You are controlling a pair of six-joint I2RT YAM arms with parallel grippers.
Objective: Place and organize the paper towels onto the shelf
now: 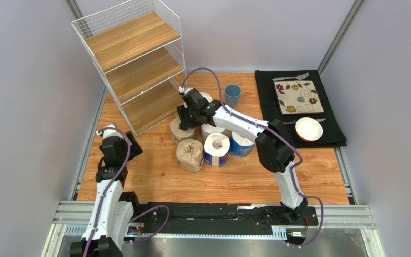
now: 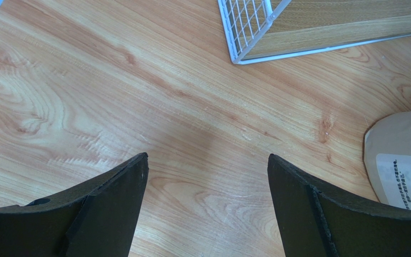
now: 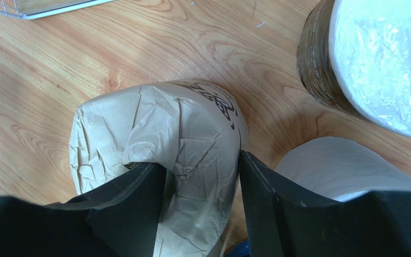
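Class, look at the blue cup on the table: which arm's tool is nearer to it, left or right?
Right. The right tool grips a brown-wrapped roll just near-left of the blue cup; the left tool, open, hangs over bare table near the left edge.

You are looking down on a light wooden table top (image 1: 154, 176), boxed in by plain pale grey walls (image 1: 20, 80) on its left, far and right sides. Slanted aluminium posts (image 1: 343, 29) rise at its far corners. Its far right corner carries a black mat (image 1: 266, 101) (with a square flowered plate (image 1: 299, 97), a white bowl (image 1: 309, 129) and a fork (image 1: 290, 77)). A blue cup (image 1: 233, 95) stands near its far edge. The light is soft and even.
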